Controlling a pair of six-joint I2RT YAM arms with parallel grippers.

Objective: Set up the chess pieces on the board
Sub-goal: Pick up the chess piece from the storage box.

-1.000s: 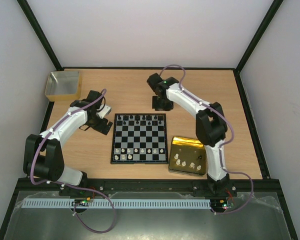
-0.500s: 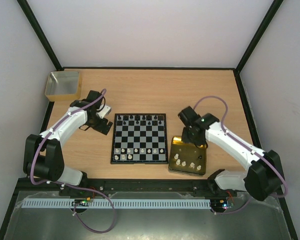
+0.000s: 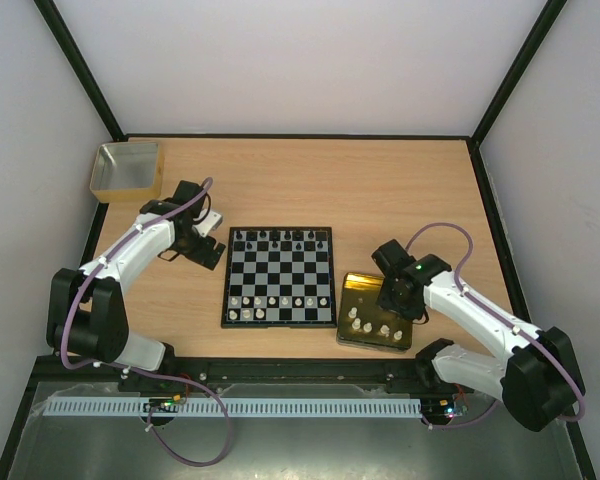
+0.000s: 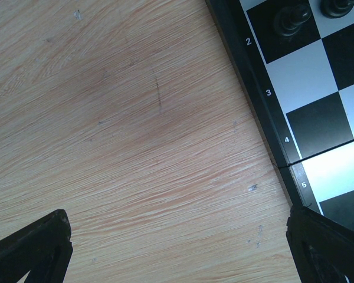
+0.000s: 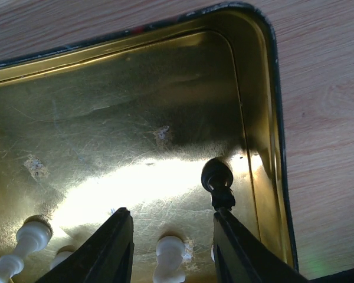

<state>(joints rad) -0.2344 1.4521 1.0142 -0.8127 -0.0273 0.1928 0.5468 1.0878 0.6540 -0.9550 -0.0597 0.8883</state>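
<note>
Light wood table inside a white-walled enclosure with a black frame. Right gripper pointed down into the gold tray, jaws apart and gripping nothing. One white piece stood in the gap between the fingers, touching neither as far as visible. A lone black piece stood just beyond the right finger, near the tray's right wall, and more white pieces were at the lower left of the wrist view. From above, the right wrist sat over the tray's far right part. The forearm ran back and right to an elbow bent out at the near right corner, then folded in to the base at the near edge. Left gripper was wide open and empty, low over bare wood just left of the board. Its fingertips showed only at the bottom corners of the wrist view, the right one over the board's black border by the numeral 5; contact there couldn't be judged. The left forearm sloped back down-left to a raised elbow over its base. The board lay mid-table between the arms, with black pieces along the far rows and white pieces along the near rows. The tray was just right of the board's near corner. A yellowish box sat at the far left corner.
</note>
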